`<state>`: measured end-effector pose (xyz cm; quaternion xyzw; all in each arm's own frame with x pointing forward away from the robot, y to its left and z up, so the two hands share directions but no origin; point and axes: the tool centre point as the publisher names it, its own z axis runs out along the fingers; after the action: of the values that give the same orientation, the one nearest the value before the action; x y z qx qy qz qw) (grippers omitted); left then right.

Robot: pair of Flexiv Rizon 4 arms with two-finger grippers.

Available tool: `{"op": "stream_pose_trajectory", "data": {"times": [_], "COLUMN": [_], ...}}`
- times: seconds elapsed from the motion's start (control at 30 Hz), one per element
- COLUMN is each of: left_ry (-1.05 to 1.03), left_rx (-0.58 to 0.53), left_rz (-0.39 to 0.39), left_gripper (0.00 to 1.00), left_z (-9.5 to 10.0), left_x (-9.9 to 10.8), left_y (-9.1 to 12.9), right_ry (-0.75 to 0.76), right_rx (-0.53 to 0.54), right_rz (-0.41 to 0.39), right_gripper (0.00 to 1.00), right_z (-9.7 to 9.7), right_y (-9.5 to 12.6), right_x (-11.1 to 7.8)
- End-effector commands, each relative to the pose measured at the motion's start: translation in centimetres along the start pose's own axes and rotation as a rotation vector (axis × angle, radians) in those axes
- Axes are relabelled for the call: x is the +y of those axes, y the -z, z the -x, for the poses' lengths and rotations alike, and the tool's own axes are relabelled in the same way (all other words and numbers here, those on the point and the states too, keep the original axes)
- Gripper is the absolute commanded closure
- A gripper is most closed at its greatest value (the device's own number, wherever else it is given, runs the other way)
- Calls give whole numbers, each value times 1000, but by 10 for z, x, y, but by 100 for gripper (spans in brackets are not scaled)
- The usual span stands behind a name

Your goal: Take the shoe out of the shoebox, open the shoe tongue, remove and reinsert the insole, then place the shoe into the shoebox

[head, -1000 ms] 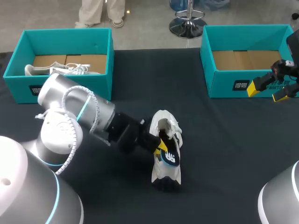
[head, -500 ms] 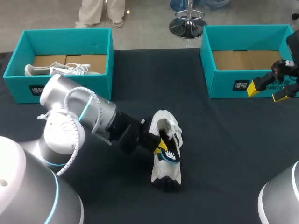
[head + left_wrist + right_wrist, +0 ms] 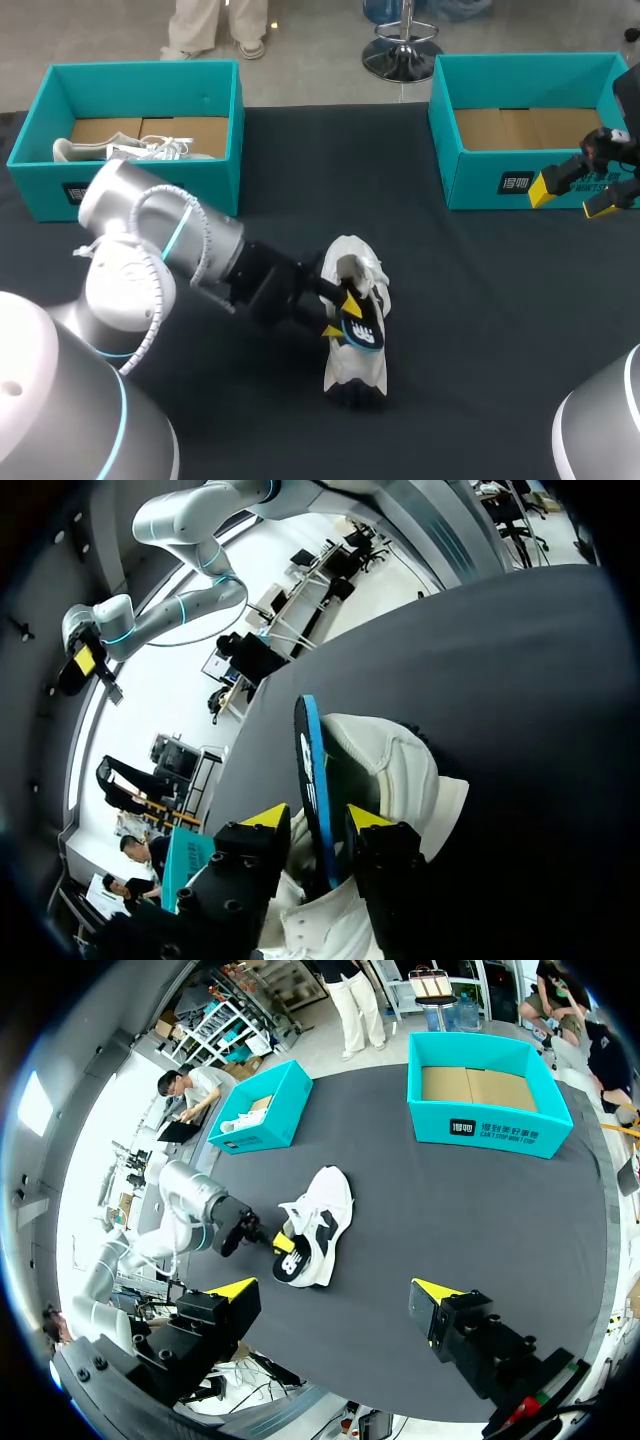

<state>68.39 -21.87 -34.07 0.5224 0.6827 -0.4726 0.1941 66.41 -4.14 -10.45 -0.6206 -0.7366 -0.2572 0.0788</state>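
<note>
A white shoe lies on the black table near the middle, also seen in the right wrist view. A black insole with a blue edge sticks up out of its opening. My left gripper is at the shoe's mouth. In the left wrist view the insole stands between the parted fingers of my left gripper, which is open. My right gripper hangs open and empty at the right edge, in front of the right teal shoebox.
A second teal shoebox at the back left holds another white shoe. The right box's cardboard floor is bare. My left arm stretches across the table's left half towards the shoe.
My left gripper's fingers have parted: they were shut on the insole and now stand apart around it. The shoe and my right arm have not moved.
</note>
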Motion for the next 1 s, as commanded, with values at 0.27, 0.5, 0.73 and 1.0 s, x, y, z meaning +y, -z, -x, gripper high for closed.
{"op": "stream_pose_trajectory", "data": {"times": [0.27, 0.5, 0.73, 1.0], "left_ry": [-2, -7, -5, -1], "left_rx": [-6, -2, 5, 21], "left_rz": [-16, -22, -5, 29], "left_gripper": [100, 100, 100, 100], "left_z": [1, 1, 0, -1], "left_x": [-8, -8, 3, 19], "left_y": [-1, -3, -4, -10], "right_ry": [-2, -2, -2, -2], "right_rx": [-2, -2, -2, -2], "right_rz": [-8, -8, -8, -8], "right_gripper": [0, 0, 0, 0], "right_z": [0, 0, 0, 0], "right_y": [-1, -1, -1, -1], "right_x": [4, 4, 4, 4]}}
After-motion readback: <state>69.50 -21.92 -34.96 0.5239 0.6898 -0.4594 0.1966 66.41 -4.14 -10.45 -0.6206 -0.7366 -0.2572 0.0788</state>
